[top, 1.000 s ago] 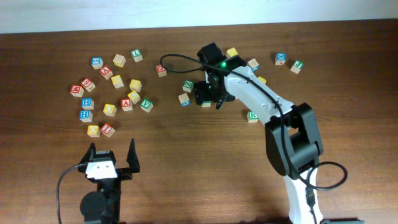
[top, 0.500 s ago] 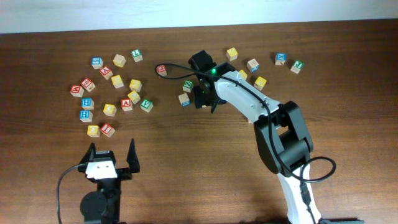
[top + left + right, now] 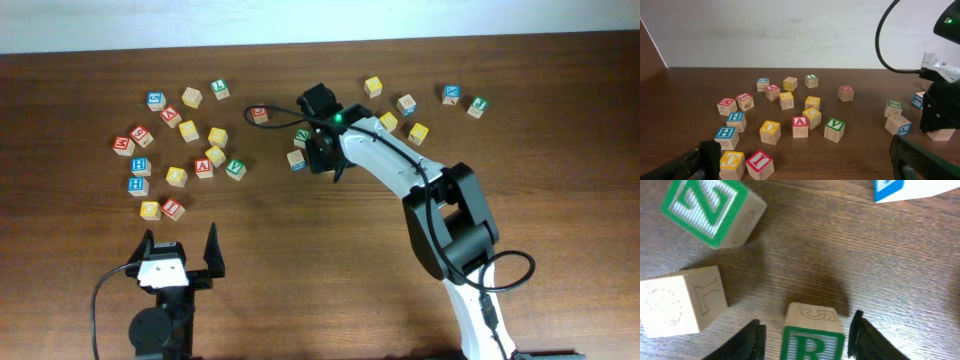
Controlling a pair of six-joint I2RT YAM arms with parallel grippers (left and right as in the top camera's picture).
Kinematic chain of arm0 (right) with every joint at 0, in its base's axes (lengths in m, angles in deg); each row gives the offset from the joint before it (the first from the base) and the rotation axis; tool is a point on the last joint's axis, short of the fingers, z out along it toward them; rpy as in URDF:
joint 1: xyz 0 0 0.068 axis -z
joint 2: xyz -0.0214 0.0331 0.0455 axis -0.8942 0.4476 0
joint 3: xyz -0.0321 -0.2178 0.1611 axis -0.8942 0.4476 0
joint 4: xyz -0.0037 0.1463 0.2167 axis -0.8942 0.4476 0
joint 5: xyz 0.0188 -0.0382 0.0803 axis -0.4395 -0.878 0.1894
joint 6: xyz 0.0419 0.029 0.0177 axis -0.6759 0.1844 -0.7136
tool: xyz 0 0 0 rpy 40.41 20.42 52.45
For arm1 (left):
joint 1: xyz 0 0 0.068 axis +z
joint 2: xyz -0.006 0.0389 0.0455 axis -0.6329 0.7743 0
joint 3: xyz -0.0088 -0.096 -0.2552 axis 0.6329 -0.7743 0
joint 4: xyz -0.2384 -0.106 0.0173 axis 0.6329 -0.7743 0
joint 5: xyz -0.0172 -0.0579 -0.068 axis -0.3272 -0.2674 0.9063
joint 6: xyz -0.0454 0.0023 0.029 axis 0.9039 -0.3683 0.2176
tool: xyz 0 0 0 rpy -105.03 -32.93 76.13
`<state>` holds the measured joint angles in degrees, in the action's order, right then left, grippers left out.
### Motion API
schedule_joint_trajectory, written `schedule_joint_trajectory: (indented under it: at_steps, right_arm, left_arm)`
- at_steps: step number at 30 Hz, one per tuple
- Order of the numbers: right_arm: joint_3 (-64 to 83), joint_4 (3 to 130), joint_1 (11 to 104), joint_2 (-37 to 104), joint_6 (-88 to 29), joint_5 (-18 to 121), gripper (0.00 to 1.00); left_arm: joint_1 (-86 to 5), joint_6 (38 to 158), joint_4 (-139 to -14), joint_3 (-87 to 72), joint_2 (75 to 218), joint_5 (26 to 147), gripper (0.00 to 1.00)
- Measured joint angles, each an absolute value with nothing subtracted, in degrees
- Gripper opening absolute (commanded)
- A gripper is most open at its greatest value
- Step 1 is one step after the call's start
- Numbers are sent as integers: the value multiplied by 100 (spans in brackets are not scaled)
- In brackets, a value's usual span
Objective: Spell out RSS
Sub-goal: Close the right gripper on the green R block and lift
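The right hand [image 3: 806, 329] stands half open around the small wooden green-R cube [image 3: 813, 342], gripping nothing yet. It is best to centre the hand, close squarely, then lift straight.

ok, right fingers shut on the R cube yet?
Not yet: the right fingers straddle the R cube, with bare table visible between it and one finger.

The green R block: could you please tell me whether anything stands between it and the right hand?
Nothing visible does. The R block sits between the fingers of the right hand. The Z block and a plain-sided block lie farther off, outside the fingers.
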<state>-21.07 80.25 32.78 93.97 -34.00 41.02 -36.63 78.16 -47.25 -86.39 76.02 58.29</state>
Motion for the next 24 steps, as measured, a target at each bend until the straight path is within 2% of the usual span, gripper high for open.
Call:
schedule_joint_trajectory:
  at_steps: [7, 17, 24]
  right_arm:
    - [-2107, 8033, 3243, 9397, -3394, 4095, 27]
    - [-2120, 8184, 3245, 9397, -3413, 4088, 26]
    - [-2131, 8752, 3223, 9247, -3448, 4567, 26]
  left_arm:
    - [-3663, 7816, -4727, -8639, 7602, 5832, 99]
    - [-3663, 7816, -4725, -8639, 7602, 5832, 99]
    - [-3663, 7816, -4725, -8639, 7602, 5829, 99]
